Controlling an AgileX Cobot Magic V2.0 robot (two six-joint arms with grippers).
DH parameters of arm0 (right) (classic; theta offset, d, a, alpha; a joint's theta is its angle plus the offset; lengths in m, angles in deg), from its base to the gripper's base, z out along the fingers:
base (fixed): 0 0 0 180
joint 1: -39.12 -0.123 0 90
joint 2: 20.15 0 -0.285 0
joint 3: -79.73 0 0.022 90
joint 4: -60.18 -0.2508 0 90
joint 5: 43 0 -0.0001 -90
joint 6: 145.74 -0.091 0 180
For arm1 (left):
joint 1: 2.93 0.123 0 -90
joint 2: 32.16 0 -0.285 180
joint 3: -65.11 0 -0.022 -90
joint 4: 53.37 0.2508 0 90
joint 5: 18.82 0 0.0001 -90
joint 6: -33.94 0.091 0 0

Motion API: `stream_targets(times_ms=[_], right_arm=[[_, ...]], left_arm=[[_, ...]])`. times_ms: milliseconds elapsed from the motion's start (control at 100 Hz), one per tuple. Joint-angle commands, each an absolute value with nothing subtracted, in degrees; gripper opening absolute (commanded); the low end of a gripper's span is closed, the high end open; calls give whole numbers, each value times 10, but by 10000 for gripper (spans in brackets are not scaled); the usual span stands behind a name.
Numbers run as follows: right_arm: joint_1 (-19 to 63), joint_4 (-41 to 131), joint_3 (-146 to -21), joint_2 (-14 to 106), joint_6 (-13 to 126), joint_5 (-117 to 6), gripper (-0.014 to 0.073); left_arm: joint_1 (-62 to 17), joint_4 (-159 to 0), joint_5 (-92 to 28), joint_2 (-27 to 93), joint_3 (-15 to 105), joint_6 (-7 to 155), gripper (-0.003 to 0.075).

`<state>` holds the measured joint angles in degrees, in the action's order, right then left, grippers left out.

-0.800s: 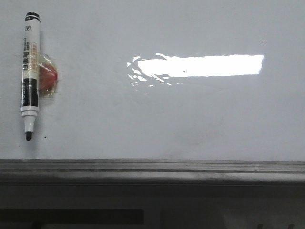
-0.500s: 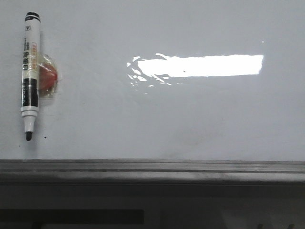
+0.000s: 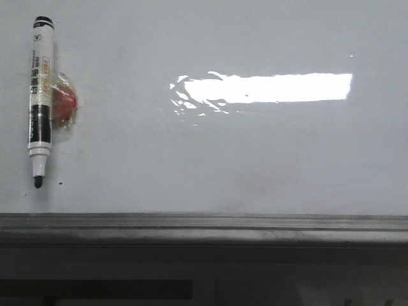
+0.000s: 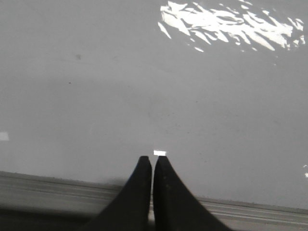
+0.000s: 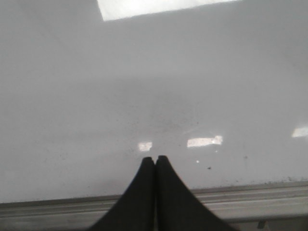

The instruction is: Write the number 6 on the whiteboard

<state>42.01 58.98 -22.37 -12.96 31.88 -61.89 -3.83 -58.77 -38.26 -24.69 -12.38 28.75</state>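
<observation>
**Nothing written yet, both sets of jaws empty**

While the marker (image 3: 39, 102) hangs at the far left of the whiteboard (image 3: 255, 159), held there by a red magnet (image 3: 65, 105) just behind its barrel, I have no pen to write with. It sits upright, cap end up, bare tip down, with a tiny black dot (image 3: 60, 184) on the board beside the tip. I judge it is parked that way so the barrel is free to be pinched from the front.

My left gripper (image 4: 152, 161) has its jaws pressed together on nothing, their tips facing the blank board with the grey ledge (image 4: 250, 209) beneath them. No marker shows ahead of those jaws in the wrist view.

My right gripper (image 5: 155, 161) is likewise closed and empty, pointing at bare white surface above the ledge.

No number 6 is on the board in any view; only glare and faint smudges show. By my reckoning the task is at its start: the jaws must part and take the marker first.
</observation>
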Motion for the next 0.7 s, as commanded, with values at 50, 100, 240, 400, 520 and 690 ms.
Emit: stream_targets(times_ms=[50, 100, 240, 400, 520, 690], right_arm=[[425, 593, -207, -141, 324, -608, -67], [425, 593, -207, -141, 324, -608, -67], [425, 593, -207, -141, 324, -608, -67], [425, 593, -207, -141, 324, -608, -67], [425, 593, -207, -141, 324, -604, -67], [425, 593, -207, -141, 324, -590, -67]], left_arm=[[-36, -587, -352, -265, -149, 282, -19], [-36, -587, -352, -265, -149, 282, -19], [-36, -585, -352, -265, -149, 282, -19], [-36, -584, -324, -265, -149, 282, -19], [-36, -584, -288, -265, -149, 282, -19], [-36, -584, -244, -265, -149, 282, -19]])
